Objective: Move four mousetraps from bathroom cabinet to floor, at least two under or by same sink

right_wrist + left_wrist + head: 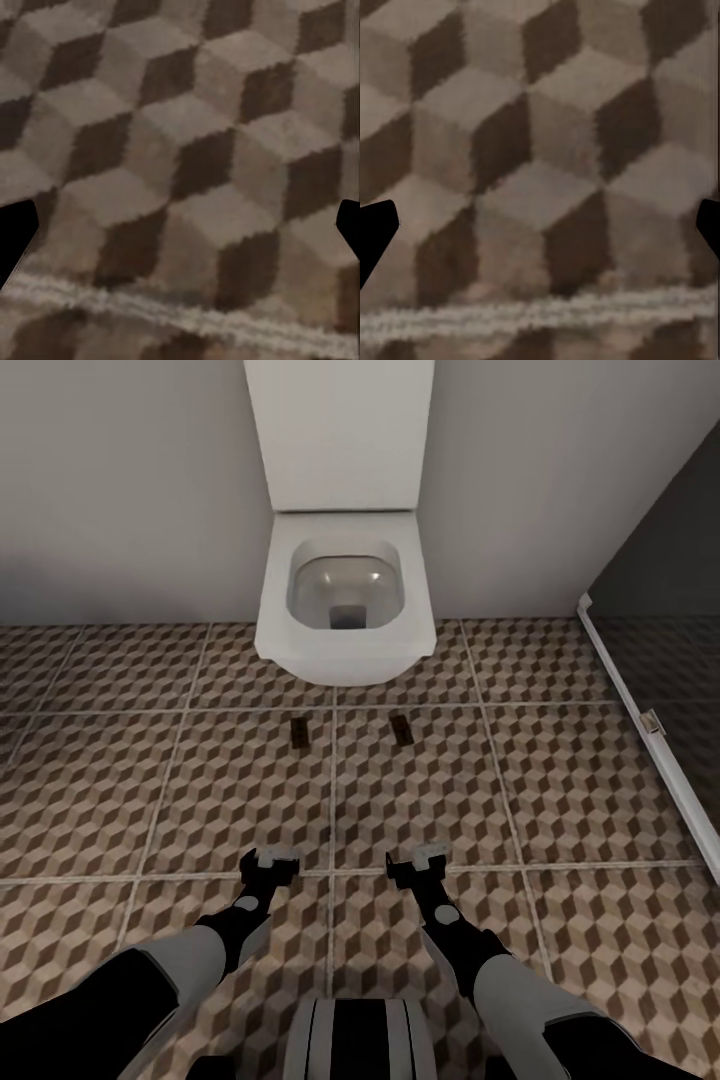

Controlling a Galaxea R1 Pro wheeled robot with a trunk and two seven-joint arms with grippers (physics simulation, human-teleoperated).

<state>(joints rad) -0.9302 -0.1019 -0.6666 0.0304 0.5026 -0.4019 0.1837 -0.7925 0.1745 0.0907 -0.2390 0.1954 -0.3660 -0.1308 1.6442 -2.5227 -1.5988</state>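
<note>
Your left pincer (268,857) hung empty, fingers apart, over the bathroom floor (120,780). Two mousetraps (299,733) (401,729) lay well apart on the tiles before the toilet (342,600). Your right pincer (420,857) was likewise spread, holding nothing.

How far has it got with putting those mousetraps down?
Two mousetraps already lie on the bathroom floor, in front of the toilet. The left gripper and right gripper hang open, empty. Two more traps and any sink placement remain unseen.
</note>
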